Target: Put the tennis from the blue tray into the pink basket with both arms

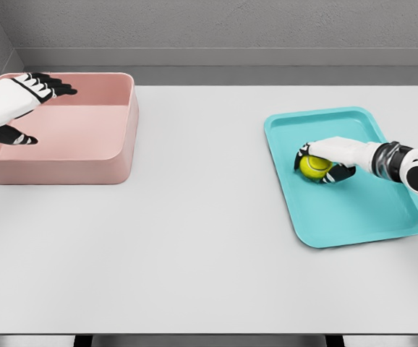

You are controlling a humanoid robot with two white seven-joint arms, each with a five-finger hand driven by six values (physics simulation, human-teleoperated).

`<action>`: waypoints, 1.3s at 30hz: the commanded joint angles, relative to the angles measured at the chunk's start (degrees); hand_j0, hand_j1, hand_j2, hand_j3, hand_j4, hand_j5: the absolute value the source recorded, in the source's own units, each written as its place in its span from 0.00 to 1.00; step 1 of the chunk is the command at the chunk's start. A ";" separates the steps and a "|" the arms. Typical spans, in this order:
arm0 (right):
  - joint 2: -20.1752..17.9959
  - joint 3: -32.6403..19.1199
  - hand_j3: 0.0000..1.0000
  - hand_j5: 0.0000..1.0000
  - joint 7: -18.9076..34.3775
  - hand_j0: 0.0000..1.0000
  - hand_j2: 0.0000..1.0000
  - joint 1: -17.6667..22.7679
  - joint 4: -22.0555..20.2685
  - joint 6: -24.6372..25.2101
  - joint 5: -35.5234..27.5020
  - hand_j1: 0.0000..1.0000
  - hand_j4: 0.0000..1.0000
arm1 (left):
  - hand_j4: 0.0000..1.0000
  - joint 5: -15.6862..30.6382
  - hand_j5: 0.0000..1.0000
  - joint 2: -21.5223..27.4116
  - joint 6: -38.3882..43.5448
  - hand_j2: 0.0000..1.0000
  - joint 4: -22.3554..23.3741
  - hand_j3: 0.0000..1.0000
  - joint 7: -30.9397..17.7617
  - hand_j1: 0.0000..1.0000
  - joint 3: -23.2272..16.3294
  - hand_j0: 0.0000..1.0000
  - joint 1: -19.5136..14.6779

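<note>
head view, as i see it from my remote station. my right hand (pixel 323 163) reaches in from the right edge of the picture and sits over the blue tray (pixel 382 210), its white back turned up and its dark fingers (pixel 339 176) curled around the tennis ball (pixel 314 166). the yellow-green ball shows between thumb and fingers, wrapped on its upper and near sides; i read this as a closed grasp on the ball. i cannot tell whether the ball is resting on the tray floor or is just clear of it. the tray's rim runs around the hand on all sides, with most of the bare tray floor lying toward me from the hand and a narrower strip beyond it.

my left hand (pixel 10 105) comes in from the left edge and is held above the pink basket (pixel 115 155), over its left end. its fingers (pixel 53 87) are stretched out and spread, the thumb apart below them, and it holds nothing. the basket's interior opens to the right of this hand.

basket and tray stand well apart on the white table (pixel 194 238), the ball far to the right of the left hand.
</note>
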 commanded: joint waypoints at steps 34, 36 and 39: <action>14.88 2.61 0.46 0.46 5.07 0.46 0.46 -2.55 -14.88 -2.78 0.35 0.46 0.46 | 1.00 0.36 1.00 0.39 0.10 1.00 -0.06 1.00 0.10 1.00 0.09 1.00 0.09; 15.40 3.22 0.46 0.46 5.07 0.46 0.46 -3.07 -14.70 -2.70 0.44 0.46 0.46 | 1.00 0.36 1.00 0.57 0.10 1.00 -0.06 1.00 0.10 1.00 0.09 1.00 0.09; 17.86 4.80 0.46 0.46 5.07 0.46 0.46 -4.75 -12.33 -1.90 0.79 0.46 0.46 | 1.00 0.36 1.00 0.57 0.10 1.00 -0.14 1.00 0.10 1.00 0.09 1.00 0.09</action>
